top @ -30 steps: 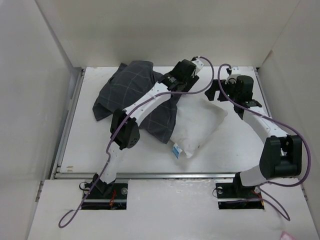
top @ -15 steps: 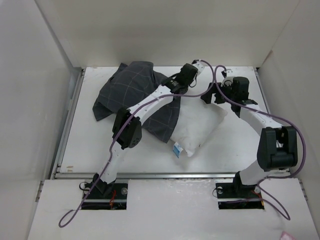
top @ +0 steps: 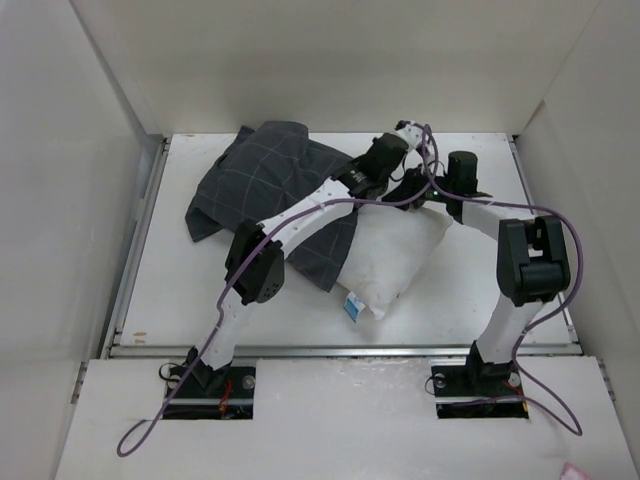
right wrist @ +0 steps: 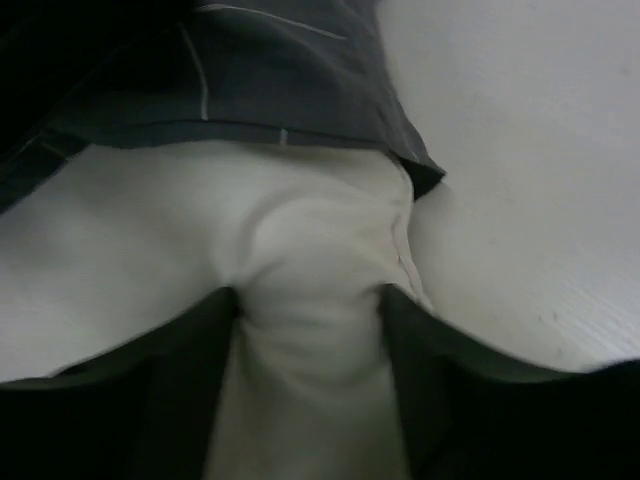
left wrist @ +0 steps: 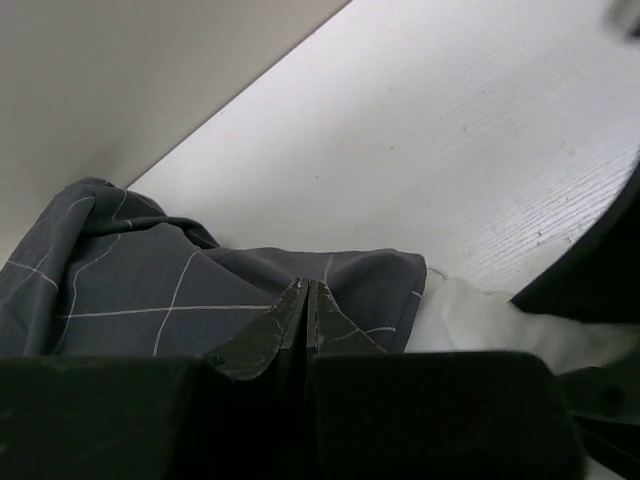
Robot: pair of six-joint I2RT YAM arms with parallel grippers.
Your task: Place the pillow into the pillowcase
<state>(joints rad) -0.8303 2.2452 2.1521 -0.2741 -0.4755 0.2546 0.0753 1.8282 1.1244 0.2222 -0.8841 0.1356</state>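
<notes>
The dark grid-checked pillowcase point(top: 262, 178) lies crumpled at the back left of the table, and its right side overlaps the white pillow point(top: 398, 255). The pillow's blue-and-white tag point(top: 352, 305) points toward the front. My left gripper point(top: 393, 170) reaches over the pillowcase's far right corner. In the left wrist view the left gripper point(left wrist: 305, 288) is shut, with the pillowcase point(left wrist: 150, 280) hem at its tips and the pillow point(left wrist: 470, 320) showing beside it. My right gripper point(right wrist: 308, 295) squeezes a bulge of pillow point(right wrist: 300, 230) just below the pillowcase point(right wrist: 280, 70) edge.
White walls close in the table point(top: 180, 290) at the back, left and right. Both wrists crowd together at the pillow's far end, with their purple cables point(top: 430, 160) looped above. A metal rail point(top: 330, 350) runs along the front edge.
The left gripper has shut at the pillowcase's corner and moved slightly right. The right arm swung left from the back right onto the pillow's far end, its fingers narrowing onto it.
</notes>
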